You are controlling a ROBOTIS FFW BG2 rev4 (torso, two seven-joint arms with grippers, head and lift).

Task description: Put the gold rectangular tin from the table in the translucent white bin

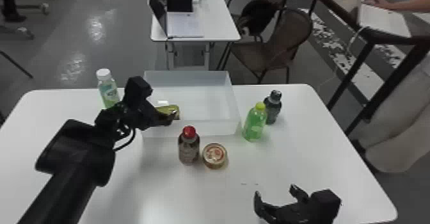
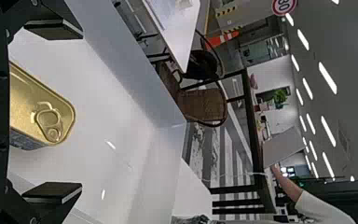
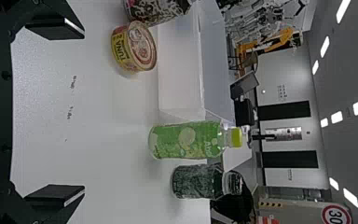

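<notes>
Of two hands, the left hand is wide open at the near left corner of the bin. One gold tin lies inside the bin by that corner, between the spread fingers, gripped by neither. The left wrist view shows its ring pull.

Four bottles and one round can stand on the desk: the red-capped bottle just beside the can, before the bin's near edge; the green bottle and dark bottle off its right edge; the white-capped bottle near the desk's far left corner. The right wrist view shows the can's printed side label. The right hand is wide open toward the desk's near right corner.
</notes>
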